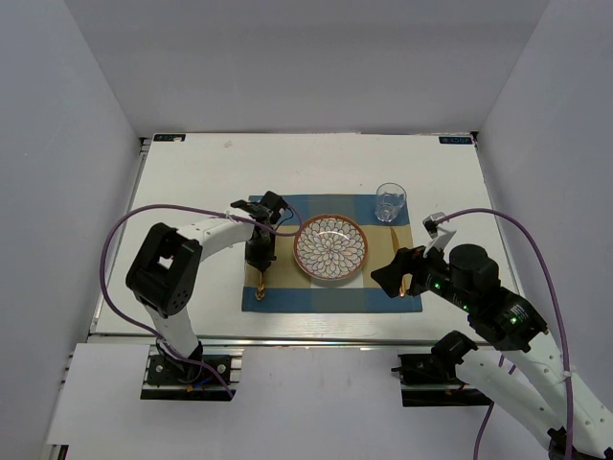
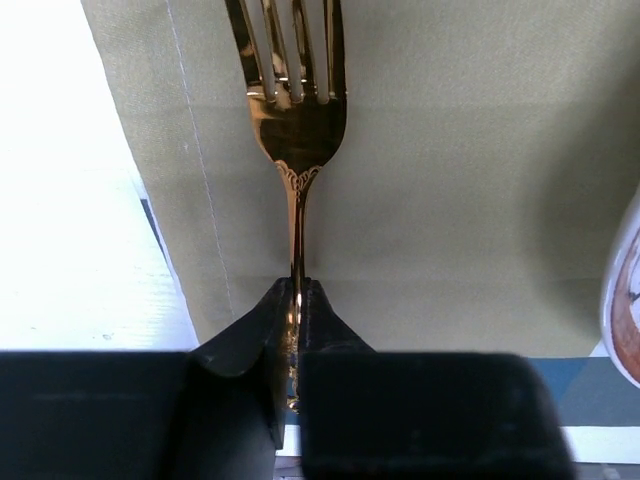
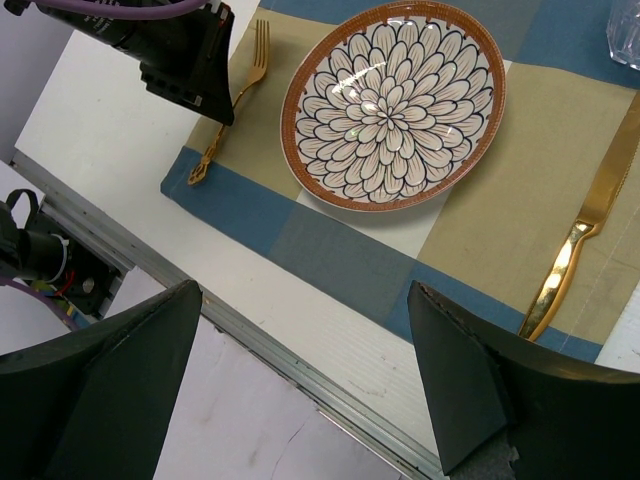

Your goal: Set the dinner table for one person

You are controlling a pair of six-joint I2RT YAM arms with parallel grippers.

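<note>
Left pincer [image 2: 298, 292] pinches the gold fork [image 2: 297, 120] by its handle, on the striped placemat [image 2: 450, 200] left of the plate [image 1: 329, 248] on the white table [image 1: 211, 172]. Best to spread the jaws fully, then rise straight up, so the fork is not dragged askew.

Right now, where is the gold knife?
In the right wrist view, the gold knife lies on the striped placemat, right of the flowered plate.

Dinner table [image 1: 192, 182] — white top with faint plank texture and metal edge rails. One blue-and-tan striped placemat [image 1: 316, 297] lies flat directly on it — toward the near edge.
</note>
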